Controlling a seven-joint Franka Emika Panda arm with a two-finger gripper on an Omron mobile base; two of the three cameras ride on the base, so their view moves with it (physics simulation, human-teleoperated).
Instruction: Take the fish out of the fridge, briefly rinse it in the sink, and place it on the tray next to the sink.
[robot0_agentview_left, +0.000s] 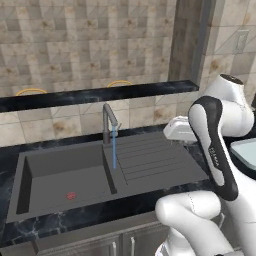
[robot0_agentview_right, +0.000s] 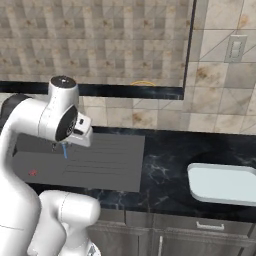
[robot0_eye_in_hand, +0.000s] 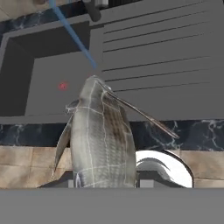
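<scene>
While a thin blue stream runs from the tap (robot0_agentview_left: 109, 121) into the sink (robot0_agentview_left: 60, 172), we see the pincer clamped on the fish (robot0_eye_in_hand: 100, 140), which hangs in the hand view above the counter's (robot0_agentview_right: 170, 165) front edge, pointing toward the basin. Well to the right on that dark marble counter sits the pale tray (robot0_agentview_right: 225, 184).

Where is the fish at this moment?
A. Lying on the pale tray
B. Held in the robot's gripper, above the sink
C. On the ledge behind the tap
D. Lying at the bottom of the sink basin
B. In the hand view the fish rises straight from the gripper, with the sink and the running water below and beyond it; the tray on the counter has no fish on it.
</scene>
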